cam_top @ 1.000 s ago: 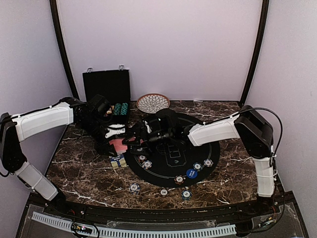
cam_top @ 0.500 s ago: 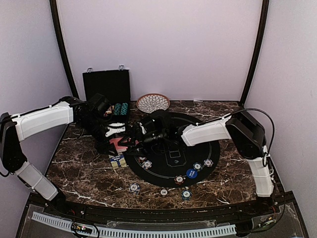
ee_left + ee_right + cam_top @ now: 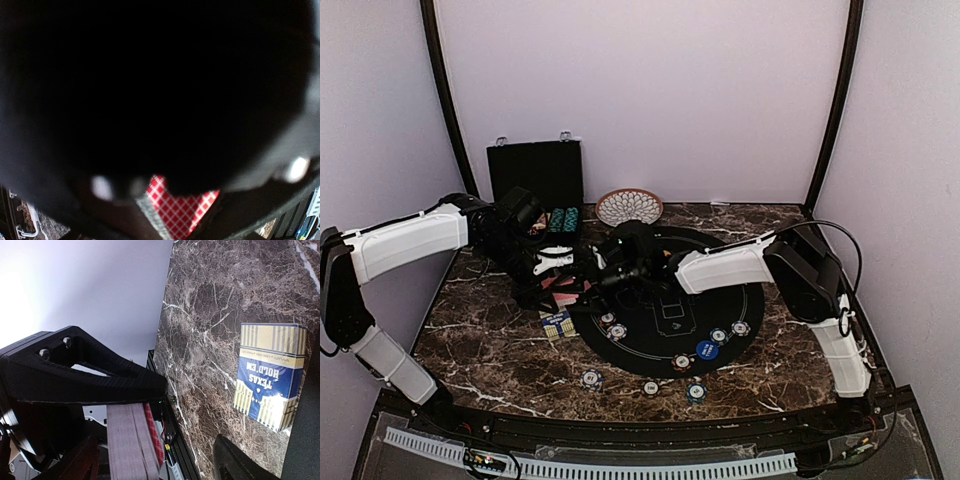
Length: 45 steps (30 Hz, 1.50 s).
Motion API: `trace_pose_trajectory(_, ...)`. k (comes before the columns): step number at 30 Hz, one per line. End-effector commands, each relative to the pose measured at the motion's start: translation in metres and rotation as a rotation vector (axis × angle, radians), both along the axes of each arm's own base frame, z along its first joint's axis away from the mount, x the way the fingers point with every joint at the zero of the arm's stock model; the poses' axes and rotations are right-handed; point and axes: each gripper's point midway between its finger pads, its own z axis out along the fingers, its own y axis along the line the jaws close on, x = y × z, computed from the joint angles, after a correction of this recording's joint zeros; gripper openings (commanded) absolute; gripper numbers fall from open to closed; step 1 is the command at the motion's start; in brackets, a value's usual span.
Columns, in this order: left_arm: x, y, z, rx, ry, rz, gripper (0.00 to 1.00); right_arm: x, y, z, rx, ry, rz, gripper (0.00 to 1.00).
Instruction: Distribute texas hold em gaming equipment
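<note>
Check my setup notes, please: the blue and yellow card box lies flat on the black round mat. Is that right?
Not quite. The card box lies flat on the brown marble table, just beside the black round mat, not on it. The right wrist view shows it.

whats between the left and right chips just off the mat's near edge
One more poker chip, roughly in line with them; the top external view shows it.

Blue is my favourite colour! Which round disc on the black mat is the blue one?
The blue button disc near the black mat's front edge. Its face is dark blue; the chips around it have pale striped rims.
</note>
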Motion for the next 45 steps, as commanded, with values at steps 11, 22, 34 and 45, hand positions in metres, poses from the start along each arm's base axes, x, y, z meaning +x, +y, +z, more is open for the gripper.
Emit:
trace_pose_trajectory(11, 0.0, 0.0, 0.014, -0.018, -0.014, 0.0, 0.02, 0.007, -0.018, -0.01, -0.042, 0.006, -0.041, 0.73)
trace_pose_trajectory(22, -0.001, 0.0, 0.013, -0.015, -0.015, -0.001, 0.02, 0.01, -0.029, 0.001, -0.03, -0.008, -0.05, 0.66)
trace_pose_trajectory(34, -0.002, 0.002, 0.009, -0.005, -0.012, 0.002, 0.02, 0.013, -0.048, 0.035, 0.022, -0.033, -0.091, 0.54)
trace_pose_trajectory(45, 0.0, 0.003, 0.009, -0.001, -0.014, 0.005, 0.01, 0.01, -0.046, 0.039, 0.067, 0.009, -0.082, 0.32)
